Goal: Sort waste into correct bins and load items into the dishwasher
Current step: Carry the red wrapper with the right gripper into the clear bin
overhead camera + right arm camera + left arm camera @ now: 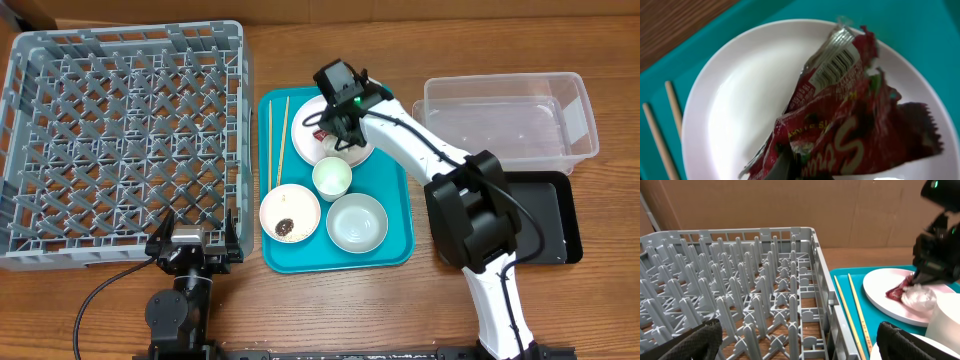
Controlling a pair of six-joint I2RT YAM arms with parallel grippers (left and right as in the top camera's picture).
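The red snack wrapper [855, 115] lies on the white plate [740, 110] at the back of the teal tray [390, 250]. My right gripper [338, 130] is down on the plate, and its fingers [800, 170] pinch the wrapper's lower edge. The left wrist view shows the wrapper [896, 292] next to the white tissue [919, 297]. The chopsticks [277, 140] lie along the tray's left side. The cup [332, 178], a bowl with brown bits [290, 213] and a pale bluish bowl [357, 222] stand in front. My left gripper [195, 238] is open and empty at the grey rack's [120, 130] front edge.
The clear tub [510, 125] stands at the back right, with the black tray [550, 215] in front of it, partly under my right arm. In the left wrist view the rack wall [815, 280] stands right beside the teal tray.
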